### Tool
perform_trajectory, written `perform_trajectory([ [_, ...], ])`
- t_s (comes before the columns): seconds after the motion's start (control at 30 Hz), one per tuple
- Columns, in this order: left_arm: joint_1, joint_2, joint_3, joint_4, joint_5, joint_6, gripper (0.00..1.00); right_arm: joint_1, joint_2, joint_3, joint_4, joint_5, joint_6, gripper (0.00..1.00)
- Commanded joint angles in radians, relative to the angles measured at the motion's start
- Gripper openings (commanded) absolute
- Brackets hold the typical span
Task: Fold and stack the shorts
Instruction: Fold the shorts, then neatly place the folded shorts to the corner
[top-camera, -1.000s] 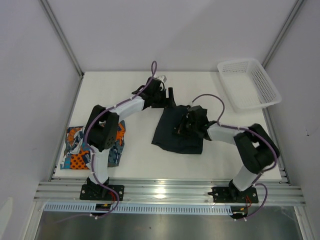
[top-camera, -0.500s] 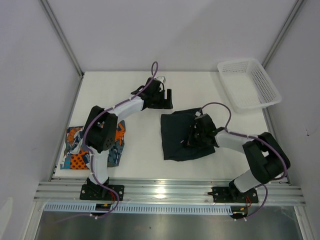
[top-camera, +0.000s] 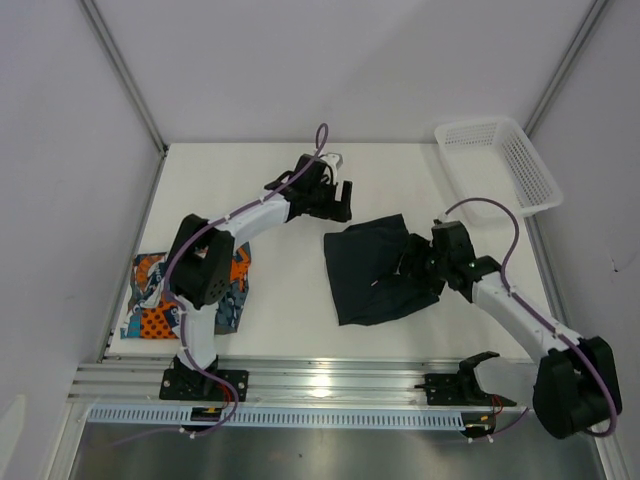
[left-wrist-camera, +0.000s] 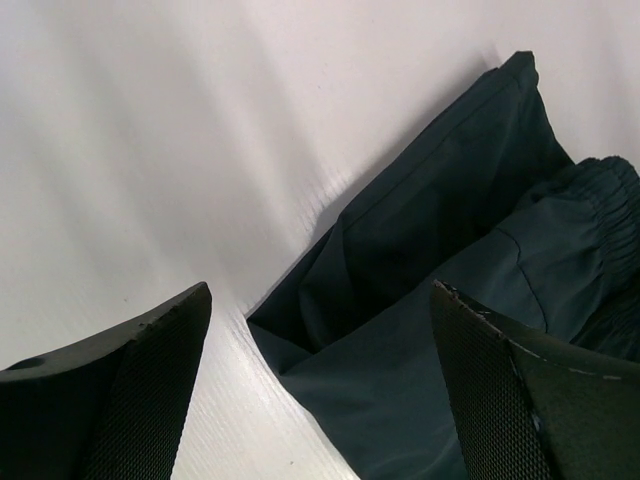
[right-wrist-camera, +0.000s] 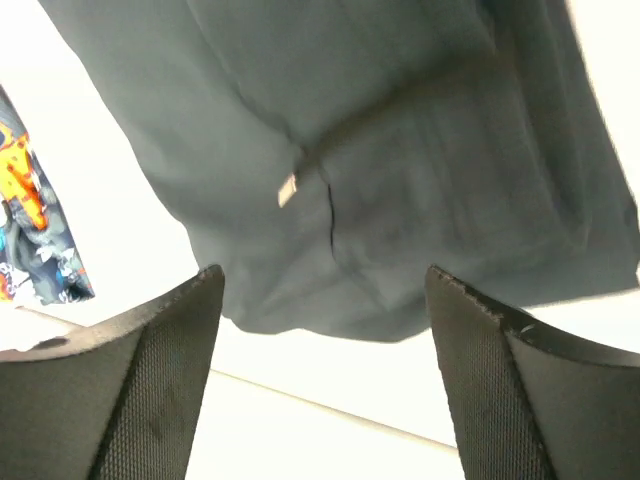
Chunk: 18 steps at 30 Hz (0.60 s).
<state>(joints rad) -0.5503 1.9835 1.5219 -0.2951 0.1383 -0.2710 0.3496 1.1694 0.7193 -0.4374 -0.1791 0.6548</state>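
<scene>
White table (top-camera: 290, 330): dark shorts (top-camera: 365, 275) lie rumpled at centre (printed shorts (top-camera: 150, 305) at near-left edge). Left gripper (left-wrist-camera: 320, 288) and right gripper (right-wrist-camera: 322, 272) both gape wide, empty.

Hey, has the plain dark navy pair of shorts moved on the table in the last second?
Yes. The plain dark navy fabric shorts have slid right, away from the orange-and-teal printed shorts, which stayed at the left edge.
</scene>
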Motion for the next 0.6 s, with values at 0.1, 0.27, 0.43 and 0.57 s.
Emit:
perform_trajectory([
  [0.1,-0.003,0.051,0.090,0.005,0.052,0.062,0.91,0.198,-0.214,-0.112,-0.156,0.217,0.379,1.00],
  [0.27,-0.003,0.081,0.116,0.005,0.070,0.070,0.91,0.391,-0.235,-0.127,-0.250,0.397,0.736,1.00],
  [0.43,-0.003,0.094,0.144,-0.015,0.081,0.073,0.91,0.447,-0.218,-0.224,-0.100,0.441,0.891,0.99],
  [0.57,-0.003,0.077,0.135,-0.029,0.069,0.081,0.92,0.437,-0.140,-0.213,-0.035,0.449,0.936,0.96],
])
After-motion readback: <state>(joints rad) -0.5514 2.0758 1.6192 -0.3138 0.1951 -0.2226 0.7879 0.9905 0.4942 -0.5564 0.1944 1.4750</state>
